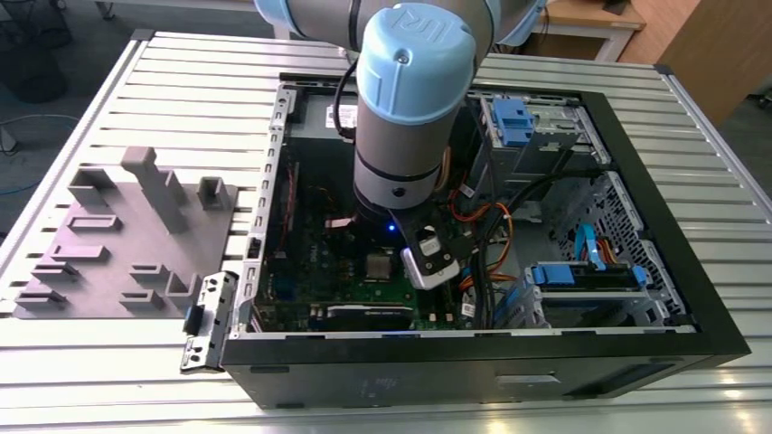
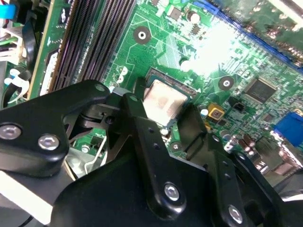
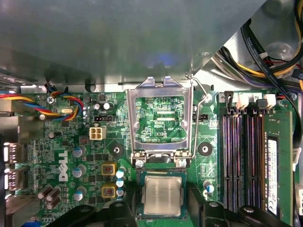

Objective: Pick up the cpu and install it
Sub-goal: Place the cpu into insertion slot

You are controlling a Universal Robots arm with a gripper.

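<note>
The cpu [image 3: 162, 195], a small square chip with a shiny silver top, lies flat in the dark socket on the green motherboard [image 3: 71, 156]. My gripper [image 3: 162, 215] is down over it. In the second wrist view its black fingers [image 2: 137, 123] stand on two opposite sides of the cpu [image 2: 163, 100], with the gripper [image 2: 161, 108] part open around it. The socket's silver load frame [image 3: 159, 90] stands swung open just beyond the chip. In the exterior view the cpu [image 1: 379, 265] shows as a pale square beside the arm's wrist [image 1: 410, 136], deep inside the computer case [image 1: 675, 271].
Dark memory slots [image 3: 241, 156] run alongside the socket, and bundled cables [image 3: 274, 56] hang beyond them. Blue drive brackets [image 1: 567, 276] sit at the exterior view's right inside the case. A grey plastic tray with raised blocks [image 1: 121, 244] lies on the slatted table at the exterior view's left.
</note>
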